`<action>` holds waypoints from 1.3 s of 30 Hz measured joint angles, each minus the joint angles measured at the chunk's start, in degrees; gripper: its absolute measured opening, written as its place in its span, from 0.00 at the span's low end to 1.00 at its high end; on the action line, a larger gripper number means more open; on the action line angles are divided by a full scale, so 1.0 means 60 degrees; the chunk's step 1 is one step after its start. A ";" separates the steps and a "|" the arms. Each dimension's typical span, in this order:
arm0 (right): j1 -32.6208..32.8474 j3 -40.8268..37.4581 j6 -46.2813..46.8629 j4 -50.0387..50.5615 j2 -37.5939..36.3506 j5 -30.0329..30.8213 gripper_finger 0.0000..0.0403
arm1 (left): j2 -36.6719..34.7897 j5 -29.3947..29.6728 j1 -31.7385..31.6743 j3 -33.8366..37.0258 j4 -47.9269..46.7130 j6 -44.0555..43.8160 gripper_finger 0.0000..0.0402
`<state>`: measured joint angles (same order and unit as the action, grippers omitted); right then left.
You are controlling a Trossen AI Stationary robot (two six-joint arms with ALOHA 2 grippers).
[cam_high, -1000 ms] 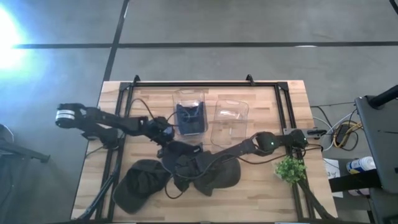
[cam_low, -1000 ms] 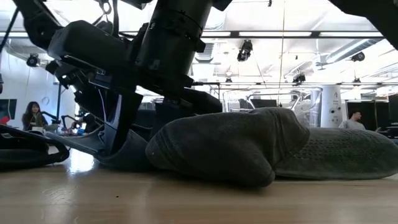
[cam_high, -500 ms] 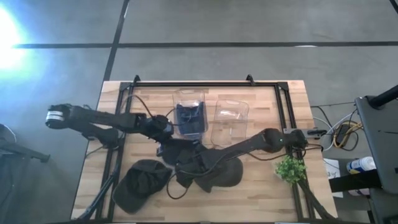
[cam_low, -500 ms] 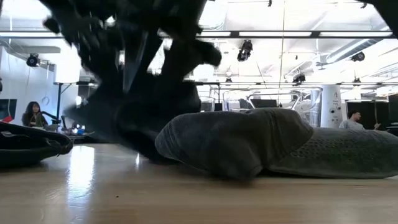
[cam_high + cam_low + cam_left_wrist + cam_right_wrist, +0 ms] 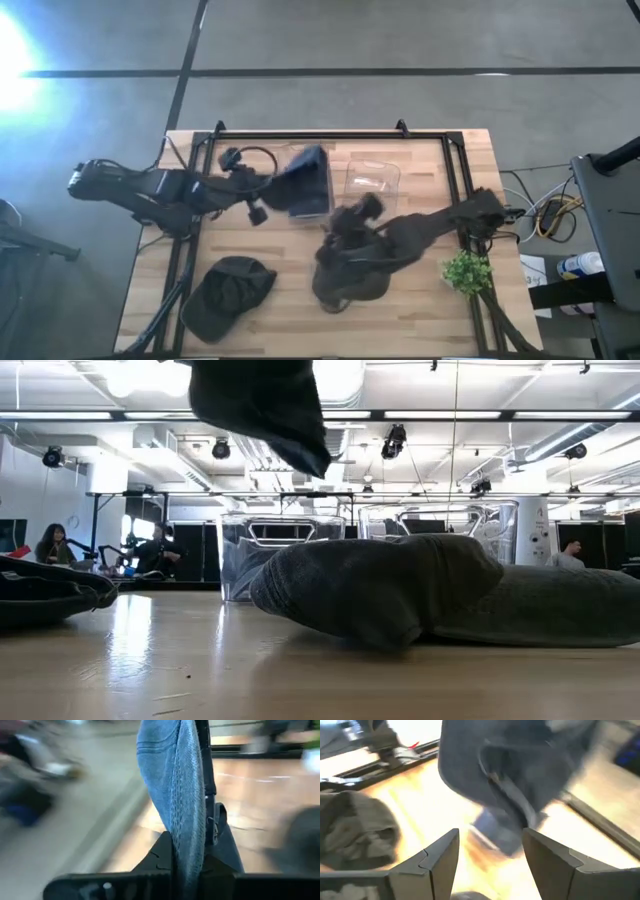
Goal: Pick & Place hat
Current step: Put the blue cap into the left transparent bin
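My left gripper (image 5: 268, 197) is shut on a blue-grey hat (image 5: 303, 180), held in the air over the left clear bin (image 5: 280, 550). In the low view the hat (image 5: 262, 405) hangs high above the table. My right gripper (image 5: 347, 226) hovers open near the table's middle, above a dark olive hat (image 5: 350, 282) that lies on the wood; nothing is between its fingers (image 5: 440, 855). A third hat (image 5: 230, 295), dark, lies at the near left. My left gripper pinches a folded edge of the hat (image 5: 182, 835) between its two fingers, beside the back strap with its buckle (image 5: 215, 822). The fingers come from the table's left. The hat hangs lifted clear of table and bin, its cloth slack.
A second clear bin (image 5: 370, 185) stands right of the first at the table's far middle. A black frame (image 5: 330, 135) runs along the far and side edges. A small green plant (image 5: 465, 270) sits at the near right. People show in the room beyond (image 5: 50, 545).
My left gripper has shut on the blue-grey hat in the pile, then gone up and toward the far edge, lifting the hat clear until it hangs over the left bin. My right gripper, still open, has risen off the pile and drawn back toward the far right.
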<state>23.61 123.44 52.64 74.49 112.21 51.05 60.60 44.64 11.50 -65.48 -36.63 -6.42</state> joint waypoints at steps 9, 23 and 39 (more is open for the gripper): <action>0.0238 -0.1372 0.4009 0.2412 -0.1409 0.0405 0.53 | 0.3061 0.3563 -0.0312 -0.0182 0.0417 0.0126 0.02; 0.0263 -0.3649 0.5505 0.2466 -0.2481 -0.0634 0.53 | 0.7740 0.2223 -0.1655 -0.3424 -0.4752 -0.2243 0.01; 0.0332 -0.3971 0.5160 0.2446 -0.2756 -0.0497 0.53 | 0.7953 0.0586 -0.1797 -0.3878 -0.4935 -0.3587 0.05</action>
<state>25.61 99.61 83.59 89.16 95.68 48.07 108.32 48.16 0.72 -88.75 -66.24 -27.94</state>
